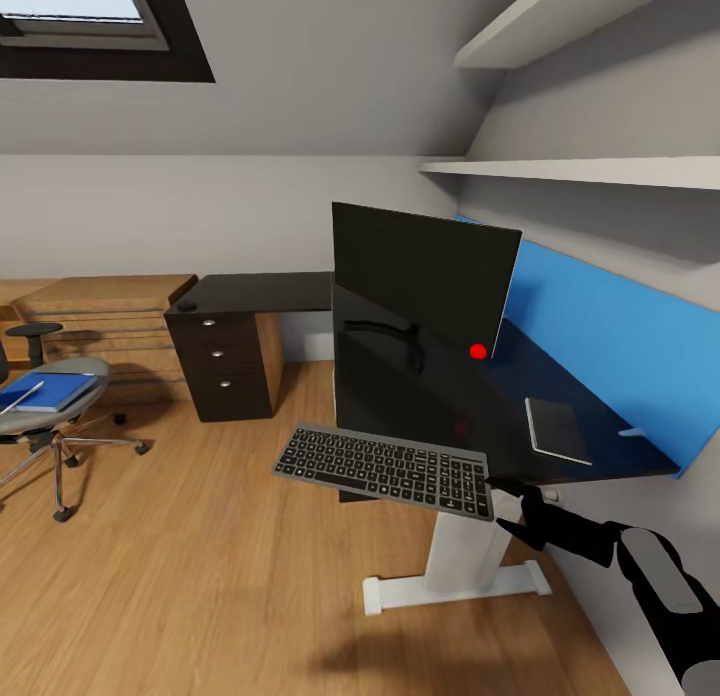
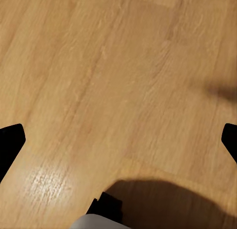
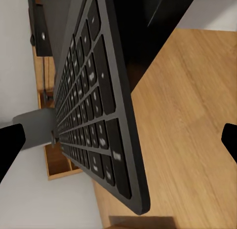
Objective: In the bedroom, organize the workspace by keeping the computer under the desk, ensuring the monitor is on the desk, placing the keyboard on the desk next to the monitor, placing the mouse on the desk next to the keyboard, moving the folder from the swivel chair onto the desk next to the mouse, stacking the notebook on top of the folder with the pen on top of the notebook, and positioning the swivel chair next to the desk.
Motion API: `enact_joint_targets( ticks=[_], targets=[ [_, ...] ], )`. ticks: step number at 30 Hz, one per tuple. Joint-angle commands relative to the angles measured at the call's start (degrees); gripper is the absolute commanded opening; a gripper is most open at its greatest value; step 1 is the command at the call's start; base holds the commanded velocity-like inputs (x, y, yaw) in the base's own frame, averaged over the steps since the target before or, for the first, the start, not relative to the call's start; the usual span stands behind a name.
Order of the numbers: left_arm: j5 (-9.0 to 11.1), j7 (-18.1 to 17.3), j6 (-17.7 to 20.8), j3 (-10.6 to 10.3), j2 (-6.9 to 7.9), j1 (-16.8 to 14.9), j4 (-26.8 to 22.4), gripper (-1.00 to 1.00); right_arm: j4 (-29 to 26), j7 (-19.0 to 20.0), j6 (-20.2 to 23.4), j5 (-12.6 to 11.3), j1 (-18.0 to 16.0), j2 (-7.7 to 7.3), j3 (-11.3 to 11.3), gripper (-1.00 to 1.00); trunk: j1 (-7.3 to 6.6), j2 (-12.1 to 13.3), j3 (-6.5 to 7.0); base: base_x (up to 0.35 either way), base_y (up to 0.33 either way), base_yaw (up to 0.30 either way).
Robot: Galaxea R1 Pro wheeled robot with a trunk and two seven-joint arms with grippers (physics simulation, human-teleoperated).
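The keyboard [image 1: 385, 468] sits slanted at the front left corner of the black desk [image 1: 600, 454], sticking out past its edge. Its right end lies between the spread fingers of my right gripper [image 1: 510, 494], which stands open; in the right wrist view the keyboard [image 3: 94, 115] runs edge-on away from that gripper [image 3: 118, 145]. The monitor [image 1: 425, 286] stands on the desk, the notebook [image 1: 557, 428] lies to its right, and the mouse [image 1: 186, 304] rests on the far wing. The swivel chair [image 1: 62, 446] carries the folder [image 1: 55, 388] and pen [image 1: 22, 396]. My left gripper [image 2: 118, 145] hangs open over the floor.
Black drawers [image 1: 225, 361] stand under the desk's far wing, with light wooden cabinets [image 1: 110, 311] beside them. A blue wall panel [image 1: 620, 326] and white shelves [image 1: 570, 168] back the desk. The white desk leg [image 1: 455, 566] stands just below the keyboard. Wooden floor [image 1: 200, 576] lies between chair and desk.
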Motion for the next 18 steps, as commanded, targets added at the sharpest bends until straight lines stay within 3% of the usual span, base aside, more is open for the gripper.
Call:
enact_joint_targets(
  ticks=[1,18],
  targets=[
    [0.5,0.5,0.0,-0.3,0.08,0.0,-0.1,1.0,0.0,0.6,0.3,0.6,0.0,-0.01,-0.1,1.0,0.0,0.0,-0.04,0.002,0.0,0.0],
    [0.4,0.5,0.0,-0.2,0.08,0.0,-0.2,1.0,0.4,0.6,0.3,0.7,0.0,0.02,-0.1,1.0,0.0,0.0,-0.04,0.0,0.018,0.0]
  ],
)
